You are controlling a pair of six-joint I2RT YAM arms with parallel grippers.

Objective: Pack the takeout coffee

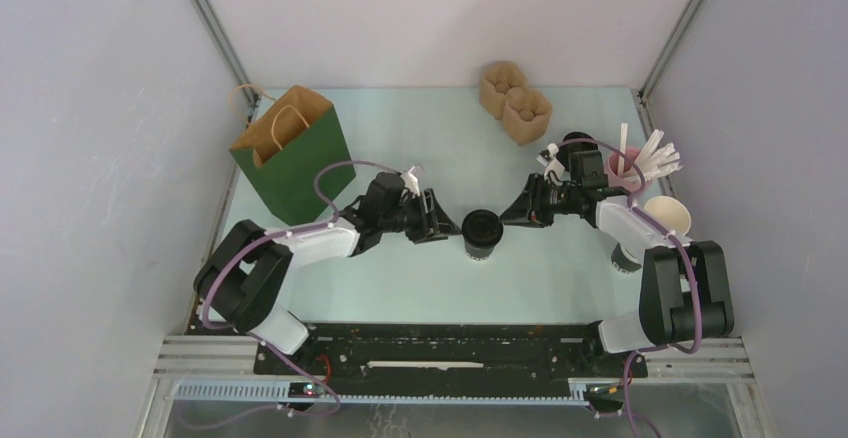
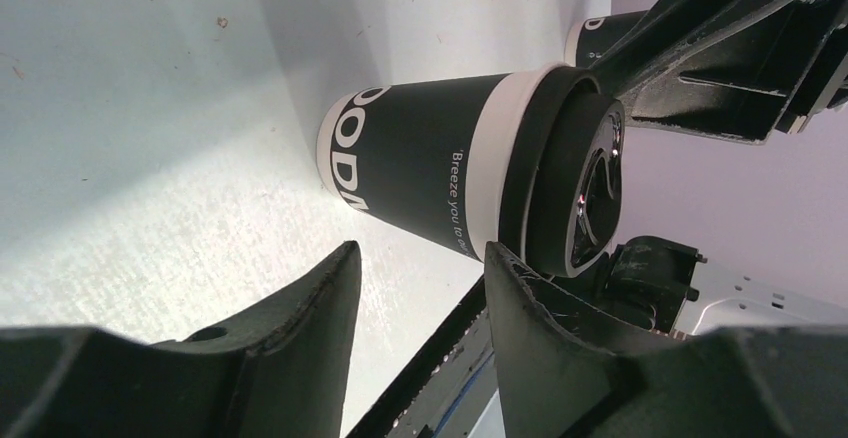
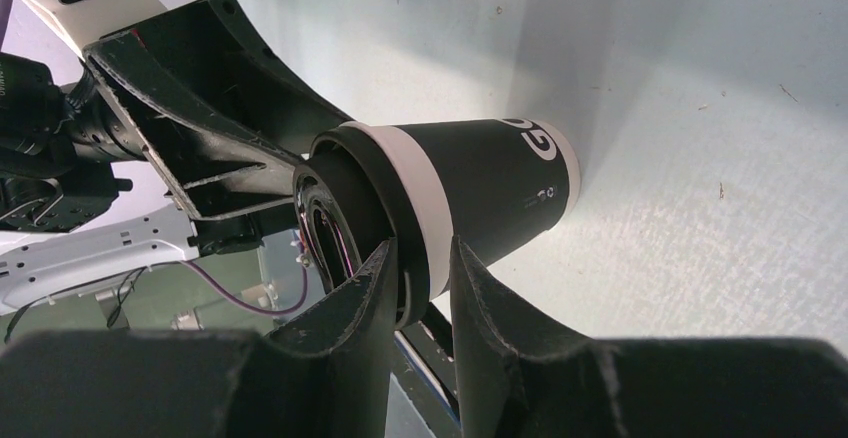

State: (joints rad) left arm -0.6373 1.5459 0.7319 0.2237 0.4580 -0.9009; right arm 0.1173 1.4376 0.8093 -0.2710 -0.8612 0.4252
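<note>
- The takeout coffee (image 1: 482, 232) stands upright on the table (image 1: 420, 128). It is to the right of the green paper bag (image 1: 292, 150), a little nearer the arm bases and well apart from the bag. Its black lid (image 2: 575, 183) is pressed on.
- My right gripper (image 3: 415, 258) reaches in from the side of the cup away from the bag. Its jaws are part open at the edge of the lid's rim.
- My left gripper (image 2: 415, 253) waits on the bag side of the cup, released, with jaws apart and nothing between them. One fingertip (image 2: 510, 268) sits right at the lid's edge; I cannot tell whether it touches.
- I judge the cup light and easily dented, since a thin paper wall gives under a hard squeeze. I cannot tell whether it is full, so I treat it as able to spill.
- The lid looks only snapped on, and a lift by the rim alone could pop it off.
- The safer hold, to my eye, is around the dark wall (image 2: 420, 148) just below the white band (image 3: 420, 183). There I would close gently and keep the cup upright, as the smooth paper may slide in a loose grip.
</note>
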